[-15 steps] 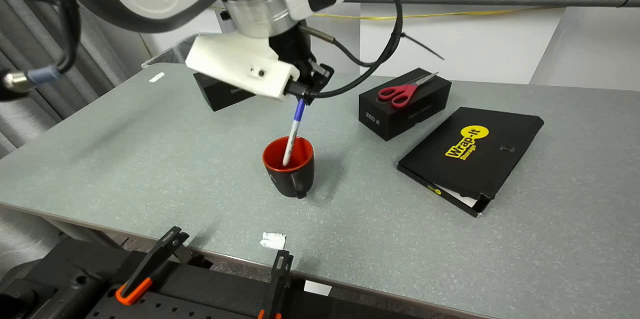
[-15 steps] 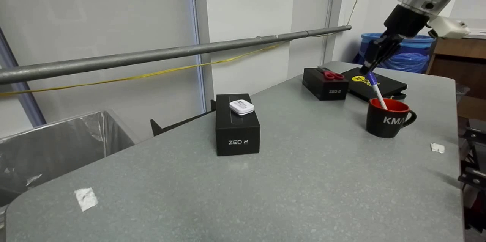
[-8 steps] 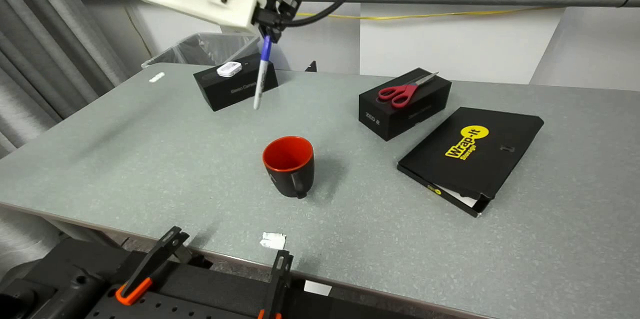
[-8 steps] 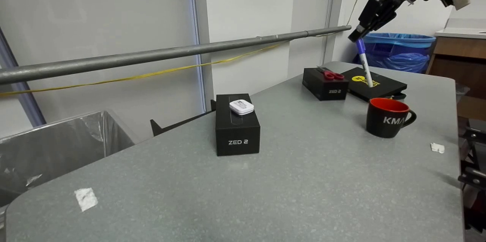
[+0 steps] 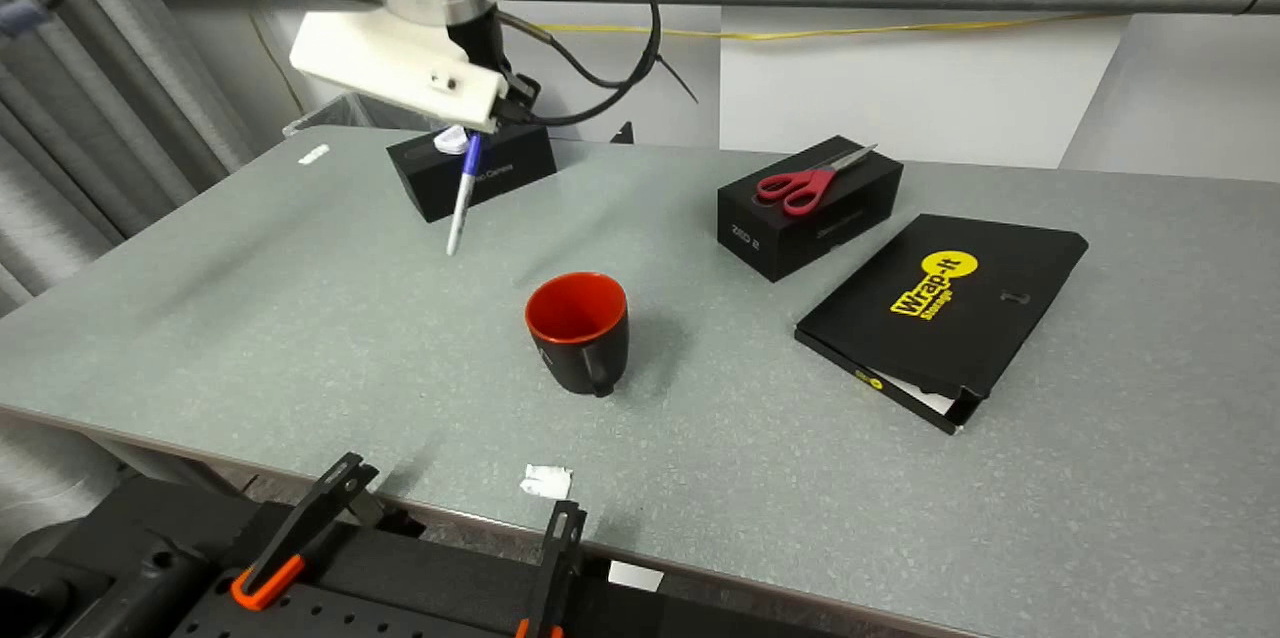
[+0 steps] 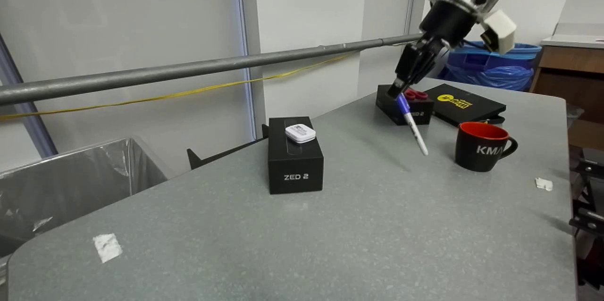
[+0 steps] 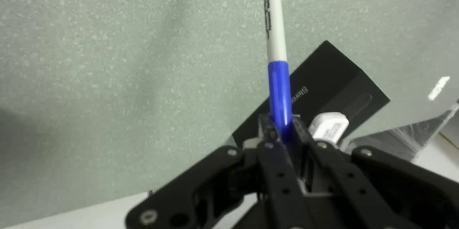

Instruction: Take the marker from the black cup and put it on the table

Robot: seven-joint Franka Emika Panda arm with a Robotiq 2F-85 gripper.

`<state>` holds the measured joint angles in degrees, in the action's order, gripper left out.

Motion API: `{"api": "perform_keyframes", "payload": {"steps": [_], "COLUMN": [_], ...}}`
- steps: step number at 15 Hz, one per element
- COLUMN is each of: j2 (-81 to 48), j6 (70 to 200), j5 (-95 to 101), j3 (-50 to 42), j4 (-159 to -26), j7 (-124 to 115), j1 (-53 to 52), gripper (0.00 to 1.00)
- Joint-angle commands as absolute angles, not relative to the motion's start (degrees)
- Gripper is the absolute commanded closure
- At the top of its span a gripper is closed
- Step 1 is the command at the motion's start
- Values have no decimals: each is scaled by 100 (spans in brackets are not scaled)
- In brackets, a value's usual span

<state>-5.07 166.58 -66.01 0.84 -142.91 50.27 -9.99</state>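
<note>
Just below the middle of an exterior view stands the cup (image 5: 577, 340), the marker (image 5: 464, 193) out of it. Farther back, left of centre, the marker hangs slanted above the table (image 5: 250, 338), blue end pinched by the gripper (image 7: 282, 124), probably so the white end touches down first. Behind, upper left, lies the box (image 5: 515, 163).

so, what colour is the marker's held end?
Blue; the wrist view shows the marker's held end best.

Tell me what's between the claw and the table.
The marker: in both exterior views it slants down from the claw toward the table, its white end apparently not touching.
</note>
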Motion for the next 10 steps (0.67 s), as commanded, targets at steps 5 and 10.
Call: {"api": "perform_keyframes", "payload": {"steps": [5,10], "j2": [-3342,-3923], "j6": [16820,16831], "j5": [-6383,-6146], "j3": [-16,-171], "j4": [-12386,-11748], "j7": [5148,4976], "j1": [-890,-1003], "gripper": [98,58]}}
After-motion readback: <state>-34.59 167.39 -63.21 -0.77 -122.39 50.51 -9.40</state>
